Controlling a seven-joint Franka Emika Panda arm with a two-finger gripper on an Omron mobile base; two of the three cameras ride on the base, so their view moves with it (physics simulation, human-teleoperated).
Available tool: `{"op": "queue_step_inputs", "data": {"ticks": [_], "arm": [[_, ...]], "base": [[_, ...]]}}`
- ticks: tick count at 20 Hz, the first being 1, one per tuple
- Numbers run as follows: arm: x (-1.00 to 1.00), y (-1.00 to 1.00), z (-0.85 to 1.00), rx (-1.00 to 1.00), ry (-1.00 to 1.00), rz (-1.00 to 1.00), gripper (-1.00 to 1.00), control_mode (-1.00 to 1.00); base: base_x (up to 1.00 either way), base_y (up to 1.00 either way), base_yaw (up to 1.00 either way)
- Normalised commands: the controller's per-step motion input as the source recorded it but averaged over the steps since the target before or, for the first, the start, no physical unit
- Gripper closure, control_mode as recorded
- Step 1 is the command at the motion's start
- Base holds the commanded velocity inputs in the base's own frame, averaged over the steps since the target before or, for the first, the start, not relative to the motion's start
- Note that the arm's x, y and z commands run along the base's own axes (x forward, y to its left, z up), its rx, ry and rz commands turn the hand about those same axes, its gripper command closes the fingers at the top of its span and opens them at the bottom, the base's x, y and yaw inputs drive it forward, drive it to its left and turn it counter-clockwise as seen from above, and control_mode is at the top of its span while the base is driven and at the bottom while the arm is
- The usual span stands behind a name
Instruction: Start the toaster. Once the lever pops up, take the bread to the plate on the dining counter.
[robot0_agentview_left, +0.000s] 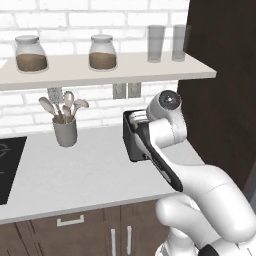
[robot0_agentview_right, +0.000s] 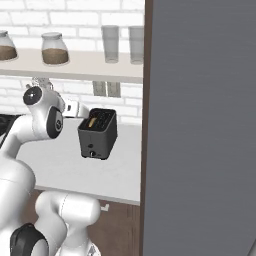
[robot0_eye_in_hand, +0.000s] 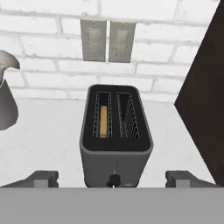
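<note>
- Grey desk (robot0_agentview_left: 75, 175) under white brick wall (robot0_eye_in_hand: 52, 39), two outlets (robot0_eye_in_hand: 107, 40) behind.
- Toaster (robot0_eye_in_hand: 116, 144) on desk, beside dark cabinet side (robot0_eye_in_hand: 210, 100).
- Bread (robot0_eye_in_hand: 103, 121) sunk in left slot, seemingly fully down.
- End effector (robot0_eye_in_hand: 112, 177) spread wide, fingertips (robot0_eye_in_hand: 43, 177) flanking toaster front, apart from it.

My white forearm hides most of the boxy dark grey toaster (robot0_agentview_left: 133, 142) in the left base view. Golden-brown bread slice (robot0_eye_in_hand: 103, 121) sits sunk in its slot, top edge alone visible. Grey utensil pot (robot0_eye_in_hand: 6, 105) cut off at the hand view's left edge.
</note>
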Motion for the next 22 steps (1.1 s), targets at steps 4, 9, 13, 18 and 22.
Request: {"op": "queue_step_inputs", "data": {"ticks": [4, 9, 13, 18, 22], "arm": [[0.00, 0.00, -0.02, -0.01, 0.00, 0.01, -1.00, -1.00], [0.00, 0.00, 0.03, 0.00, 0.03, 0.00, -1.00, -1.00], [0.00, 0.00, 0.11, 0.00, 0.03, 0.00, -1.00, -1.00], [0.00, 0.00, 0.00, 0.00, 0.01, 0.00, -1.00, -1.00], [0.00, 0.00, 0.00, 0.00, 0.00, 0.00, -1.00, -1.00]], "base": [[0.00, 0.00, 0.00], [0.00, 0.00, 0.00], [0.00, 0.00, 0.00], [0.00, 0.00, 0.00], [0.00, 0.00, 0.00]]}}
